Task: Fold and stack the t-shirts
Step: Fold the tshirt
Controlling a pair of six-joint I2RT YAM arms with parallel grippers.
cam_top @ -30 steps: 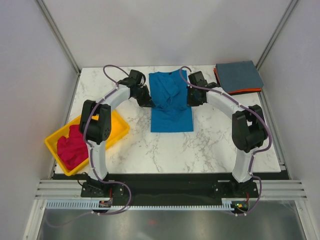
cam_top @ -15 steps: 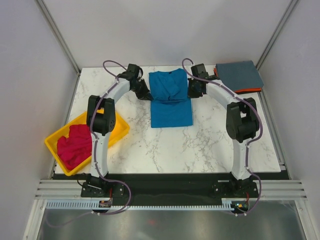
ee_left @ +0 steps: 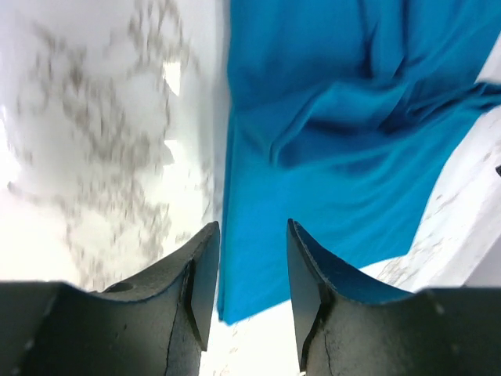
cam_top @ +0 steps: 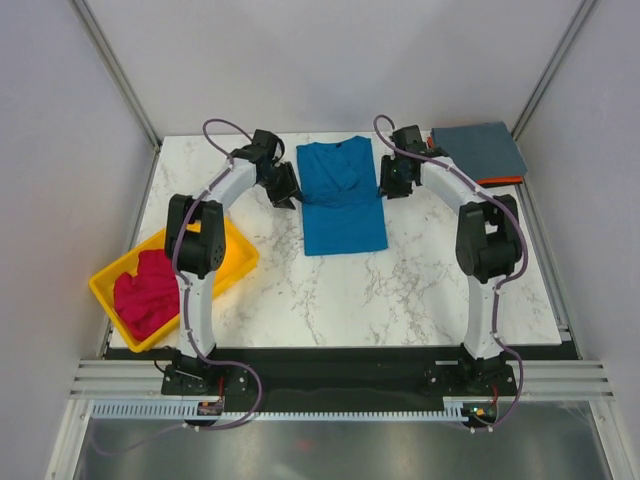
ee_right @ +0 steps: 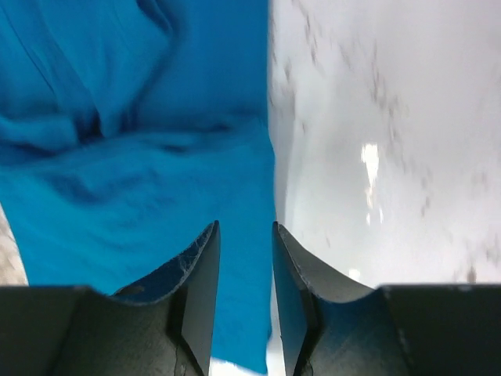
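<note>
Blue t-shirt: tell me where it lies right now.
In the top view the blue t-shirt lies at the far middle of the table, between the left gripper and the right gripper, left of the folded grey t-shirt.

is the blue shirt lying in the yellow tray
No, the blue shirt lies on the marble table, while the yellow tray holds only the red shirt.

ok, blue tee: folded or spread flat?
Folded. The blue tee lies as a narrow rectangle, no sleeves sticking out, with a layer edge lapped across its middle.
</note>
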